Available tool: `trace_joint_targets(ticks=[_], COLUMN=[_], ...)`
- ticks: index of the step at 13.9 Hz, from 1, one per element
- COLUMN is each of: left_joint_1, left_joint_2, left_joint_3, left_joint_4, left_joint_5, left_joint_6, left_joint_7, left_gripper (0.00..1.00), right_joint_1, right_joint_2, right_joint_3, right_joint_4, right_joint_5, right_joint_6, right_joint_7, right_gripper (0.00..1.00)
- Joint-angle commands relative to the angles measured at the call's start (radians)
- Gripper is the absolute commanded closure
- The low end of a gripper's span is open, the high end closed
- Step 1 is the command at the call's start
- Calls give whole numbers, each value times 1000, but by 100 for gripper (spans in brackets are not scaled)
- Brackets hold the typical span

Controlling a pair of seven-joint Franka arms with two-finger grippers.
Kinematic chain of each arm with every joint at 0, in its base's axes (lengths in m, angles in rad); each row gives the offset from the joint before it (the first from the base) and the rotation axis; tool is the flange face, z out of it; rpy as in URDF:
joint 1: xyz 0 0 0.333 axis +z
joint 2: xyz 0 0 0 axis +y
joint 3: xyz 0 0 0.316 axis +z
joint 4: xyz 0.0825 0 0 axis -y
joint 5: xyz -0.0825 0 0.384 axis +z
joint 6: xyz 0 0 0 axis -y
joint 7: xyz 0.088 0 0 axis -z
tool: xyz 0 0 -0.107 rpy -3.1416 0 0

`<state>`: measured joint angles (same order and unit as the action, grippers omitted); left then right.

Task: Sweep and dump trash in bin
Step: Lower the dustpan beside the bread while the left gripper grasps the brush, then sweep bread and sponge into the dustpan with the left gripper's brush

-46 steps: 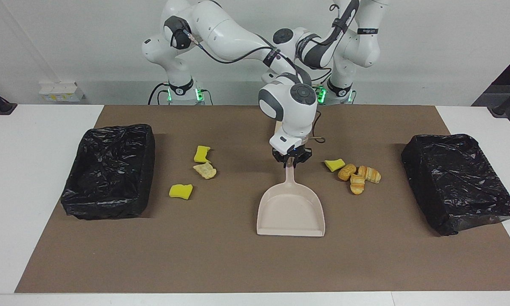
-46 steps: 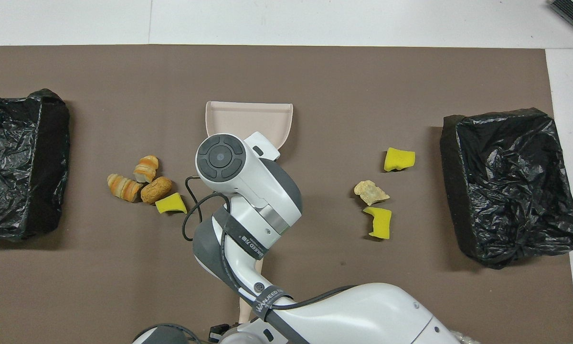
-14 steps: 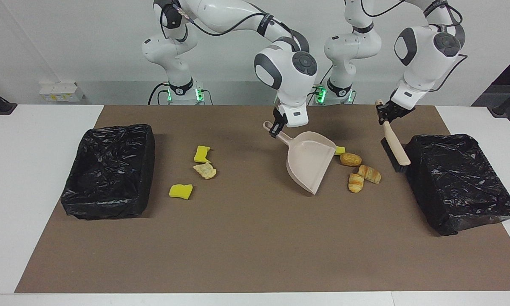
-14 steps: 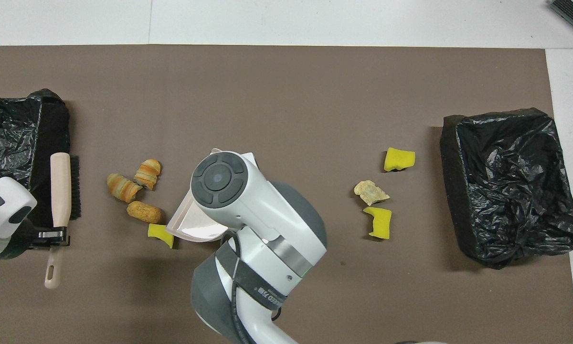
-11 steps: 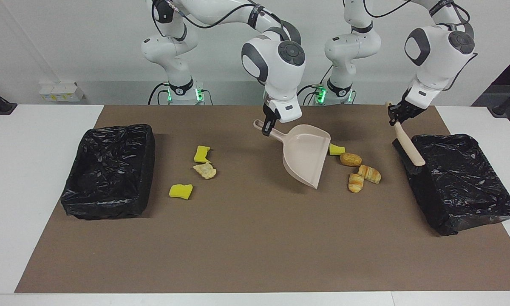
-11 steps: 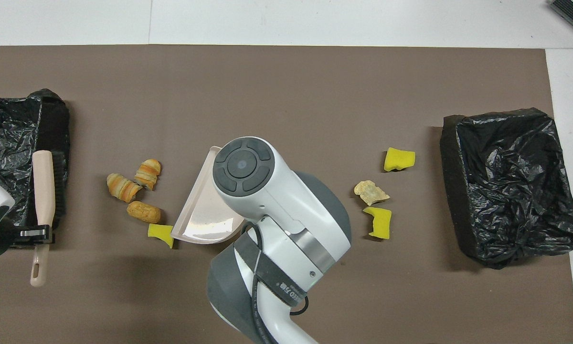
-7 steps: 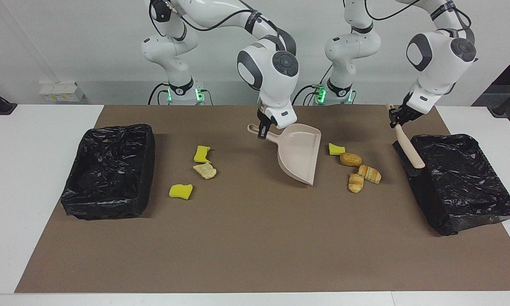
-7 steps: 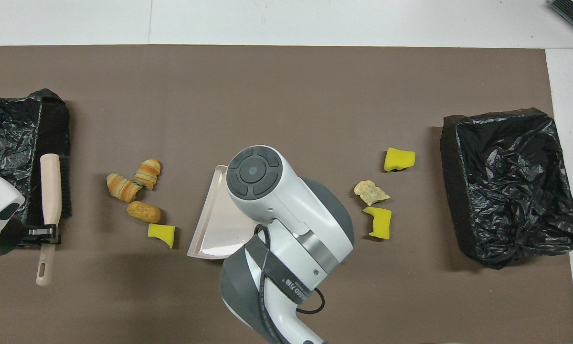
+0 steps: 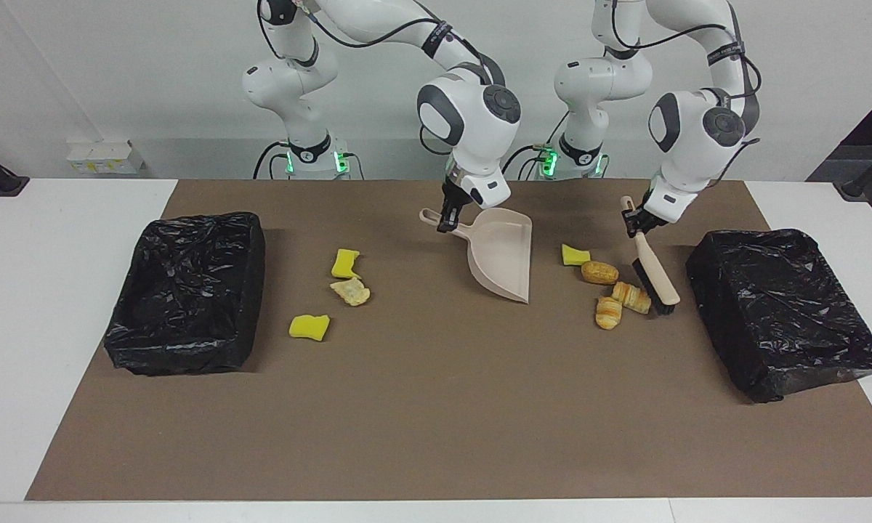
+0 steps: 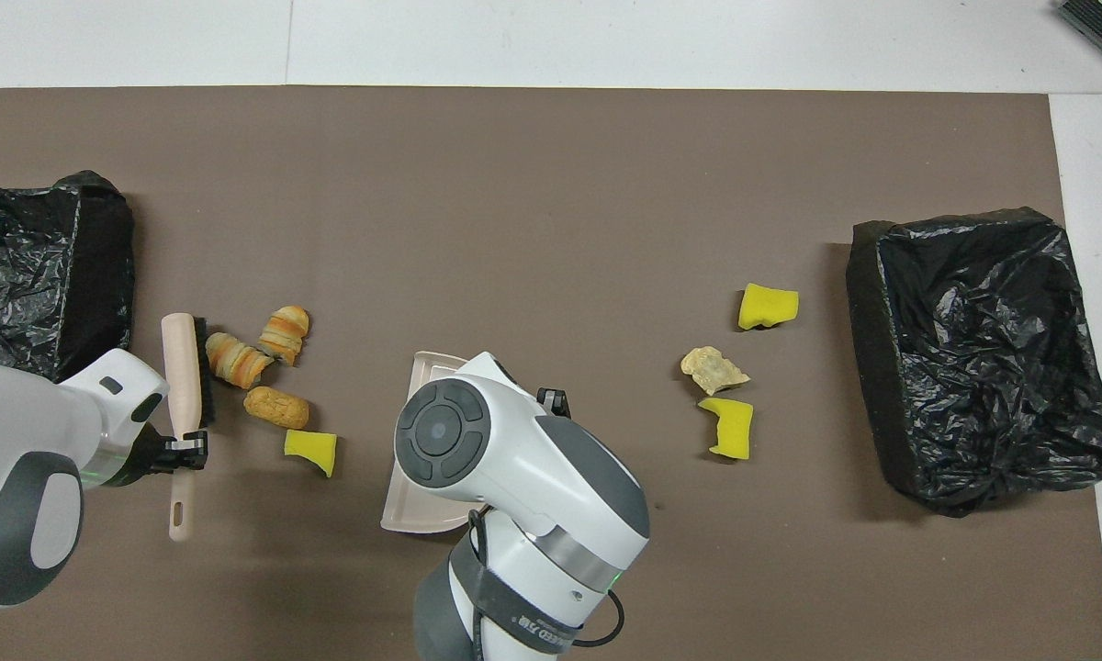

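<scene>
Swung in from the bin (image 9: pixel 785 309), the left gripper (image 9: pixel 634 222) clamps the brush (image 9: pixel 654 270) beside the trash (image 9: pixel 610 287) while the right gripper (image 9: pixel 447 216) grips the tilted dustpan (image 9: pixel 501 250); overhead, brush bristles touch a pastry (image 10: pixel 231 358).

I have both arms reaching out over the table, left gripper (image 9: pixel 634 224) and right gripper (image 9: pixel 445 219) each clamped tight.

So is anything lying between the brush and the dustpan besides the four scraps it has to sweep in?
Nothing visible: only bare mat separates the brush, the four scraps and the tilted dustpan.
</scene>
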<state>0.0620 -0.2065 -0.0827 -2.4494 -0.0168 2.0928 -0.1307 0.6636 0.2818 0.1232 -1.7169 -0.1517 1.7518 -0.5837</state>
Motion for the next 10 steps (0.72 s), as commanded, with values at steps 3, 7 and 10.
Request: trace_joint_targets(ticks=[3,7,10], left_joint_1=[-62,-273,-480], left_joint_2=[3,28,47], left_joint_3=[9,9,9], left_joint_4=[-46,-45,-30], left_joint_5=[6,-2,-93], left_joint_6=[44,39,53], left_joint_7=[-30,-206,-363], left_gripper=[100,100,100], right_joint_1=[8,8,10], right_joint_2=[0,5,5], right_joint_3=[6,6,7], right_joint_4=[-41,-40,-38], right_joint_5=[-69,-88,-86], right_joint_6=[98,115,118], right_joint_7=[110,119,133], right_gripper=[100,100,100])
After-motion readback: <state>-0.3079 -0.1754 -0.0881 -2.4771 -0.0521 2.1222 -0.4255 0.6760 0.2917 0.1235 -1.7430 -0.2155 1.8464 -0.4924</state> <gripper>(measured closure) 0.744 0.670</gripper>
